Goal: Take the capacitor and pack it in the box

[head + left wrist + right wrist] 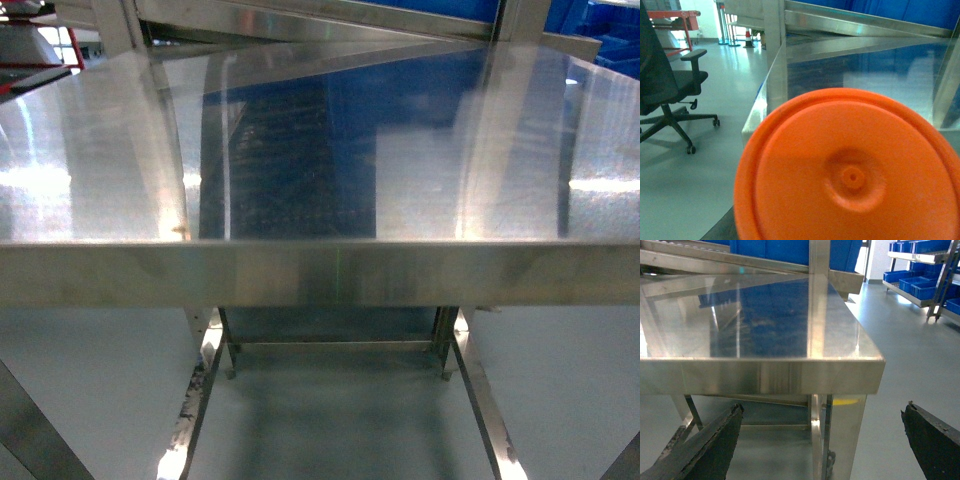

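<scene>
**Steel table, orange disc, no readable writing**

Though all three views face the steel table (320, 270), none shows any label, brand or writing that can be read, and no capacitor can be made out for certain. The head view shows only the tabletop, its front edge and the legs (215, 370) below, with neither gripper in sight. The left wrist view alone shows an office chair (670, 85) on the floor at left and an orange disc (850, 170) filling the lower frame, which hides the left gripper's fingers but is held in them. The right wrist view alone shows blue bins (915, 282) on racks at far right, and the right gripper (822, 440) with its fingers (705, 450) spread wide, holding nothing, below the table corner.
</scene>
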You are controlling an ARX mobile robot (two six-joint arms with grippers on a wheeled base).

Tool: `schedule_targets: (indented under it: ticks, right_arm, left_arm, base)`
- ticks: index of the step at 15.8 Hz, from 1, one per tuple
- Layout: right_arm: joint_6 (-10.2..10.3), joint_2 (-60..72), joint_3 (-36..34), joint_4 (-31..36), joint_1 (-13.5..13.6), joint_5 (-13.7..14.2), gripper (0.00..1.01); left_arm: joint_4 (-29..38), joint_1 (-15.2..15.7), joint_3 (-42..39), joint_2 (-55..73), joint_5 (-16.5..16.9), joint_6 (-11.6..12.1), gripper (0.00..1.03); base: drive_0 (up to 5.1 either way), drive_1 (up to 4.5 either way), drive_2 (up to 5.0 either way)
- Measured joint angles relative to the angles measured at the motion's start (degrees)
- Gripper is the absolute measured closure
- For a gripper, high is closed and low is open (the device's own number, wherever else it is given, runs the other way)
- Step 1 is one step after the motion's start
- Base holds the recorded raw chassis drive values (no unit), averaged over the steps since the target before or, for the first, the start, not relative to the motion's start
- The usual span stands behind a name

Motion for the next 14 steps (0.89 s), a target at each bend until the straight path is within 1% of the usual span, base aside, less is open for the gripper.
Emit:
schedule_targets:
  ticks: [14]
  right_arm:
    - [0.00,0.00,0.00,0.04,0.00,-0.02,0.03]
  left_arm:
    - [-0.09,0.00,0.00,0.00,-0.09,-0.02,0.59]
  base:
    - [0.0,0.00,0.0]
